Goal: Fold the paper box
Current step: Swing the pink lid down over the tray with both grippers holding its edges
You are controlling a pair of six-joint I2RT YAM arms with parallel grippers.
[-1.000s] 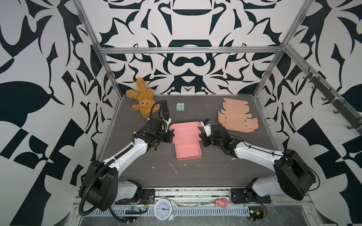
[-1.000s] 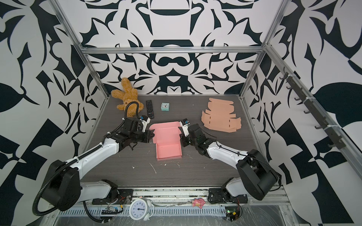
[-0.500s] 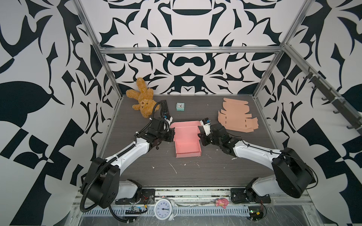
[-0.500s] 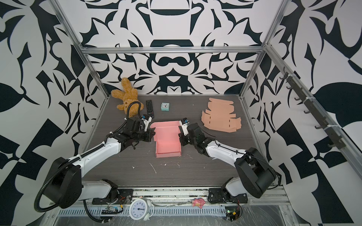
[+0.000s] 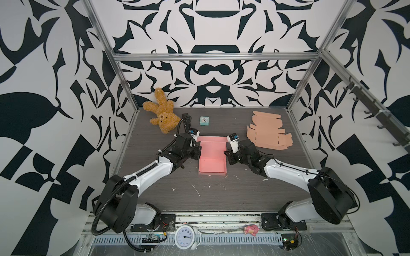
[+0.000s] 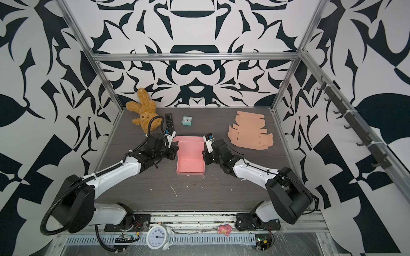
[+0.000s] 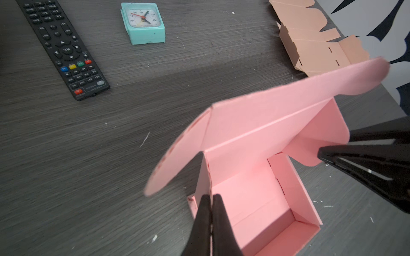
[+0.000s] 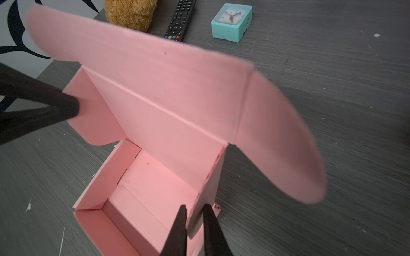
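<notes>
The pink paper box (image 5: pixel 212 164) (image 6: pixel 190 165) sits mid-table as an open tray, its lid (image 5: pixel 211 144) raised at the far side with rounded side flaps spread. My left gripper (image 5: pixel 198 153) (image 7: pixel 211 197) is shut on the lid's left side flap. My right gripper (image 5: pixel 226 155) (image 8: pixel 195 207) straddles the lid's right side flap, one finger inside and one outside, part open. In each wrist view the opposite gripper's black fingers (image 7: pixel 355 159) (image 8: pixel 55 108) show beside a lid flap.
At the back left lie a brown plush rabbit (image 5: pixel 163 115), a black remote (image 7: pixel 64 48) and a small teal clock (image 5: pixel 204 120). Flat tan box blanks (image 5: pixel 268 133) are stacked at the back right. A white alarm clock (image 5: pixel 185 237) and a pink toy (image 5: pixel 250 229) sit on the front rail.
My left gripper and the box have shifted a little toward the back of the table. The grippers are still at the lid's two side flaps.
</notes>
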